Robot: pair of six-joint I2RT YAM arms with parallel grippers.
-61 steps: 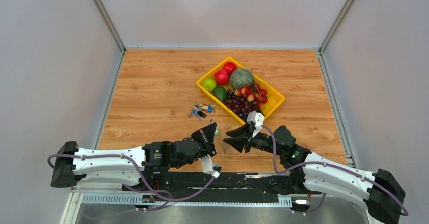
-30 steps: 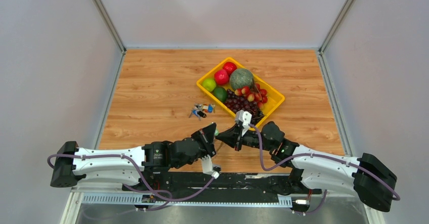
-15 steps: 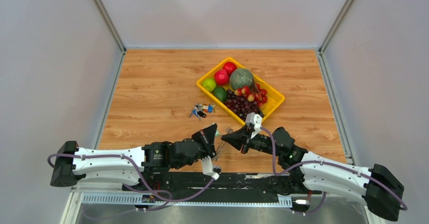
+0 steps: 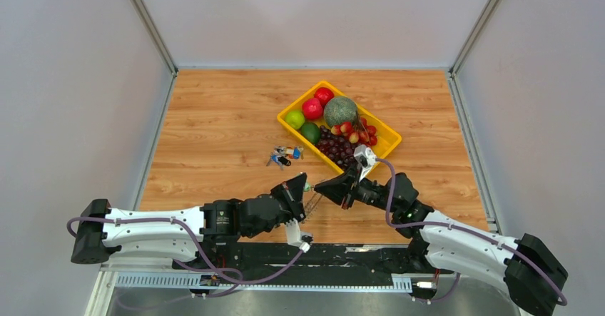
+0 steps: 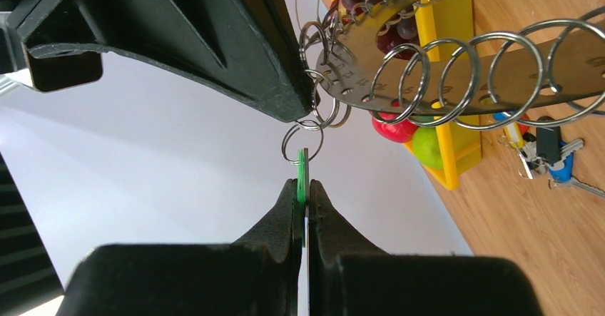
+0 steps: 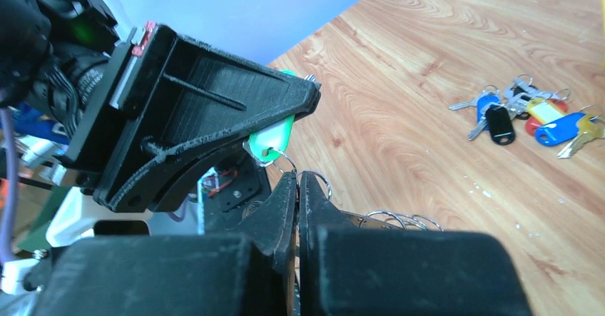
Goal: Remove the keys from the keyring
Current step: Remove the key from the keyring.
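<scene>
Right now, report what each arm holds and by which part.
Left jaws pinch the green tag by its free end. Right jaws are shut on the small linking rings beside it; which ring is hidden.

Overhead camera down on the whole table (image 4: 214,116); close wrist cameras face to face, coloured key bunch (image 6: 499,125) in all.

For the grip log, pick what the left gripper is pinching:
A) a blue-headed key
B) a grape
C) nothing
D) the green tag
D: in the left wrist view, the left gripper is shut with the thin green tag clamped edge-on between its fingertips.
</scene>
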